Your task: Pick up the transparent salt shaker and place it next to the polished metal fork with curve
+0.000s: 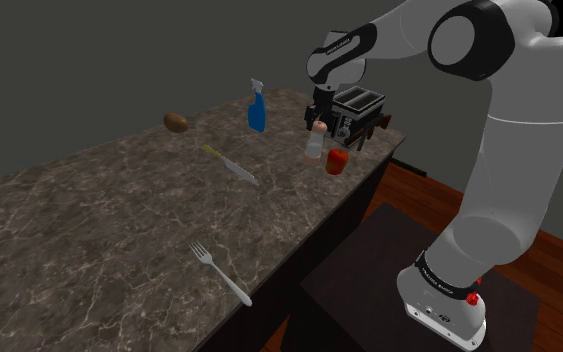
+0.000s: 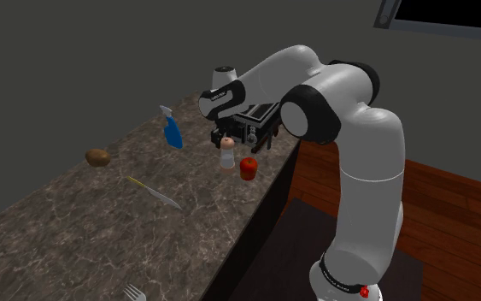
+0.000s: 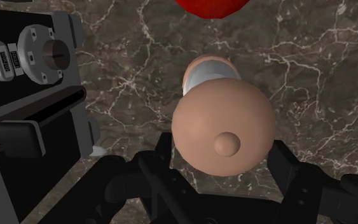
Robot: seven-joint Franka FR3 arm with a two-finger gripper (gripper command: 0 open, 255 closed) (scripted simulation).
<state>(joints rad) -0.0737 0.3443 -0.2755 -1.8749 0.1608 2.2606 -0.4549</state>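
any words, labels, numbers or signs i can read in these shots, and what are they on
No text reads clearly.
White lettering on the wrist link of the arm: too small to read.
Lettering on its base ring: too small to read.
Markings on the dials of the black appliance: blurred, unreadable.

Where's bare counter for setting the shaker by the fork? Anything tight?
Bare counter lies all round the fork, up to the knife. Crowded by the toaster: shaker, red round thing, spray bottle nearby.

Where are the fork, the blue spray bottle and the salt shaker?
fork (image 1: 221, 275), shoulder view, on its handle.
blue spray bottle (image 1: 257, 110), shoulder view, on its body.
salt shaker (image 1: 316, 143), shoulder view, on its body below the cap.
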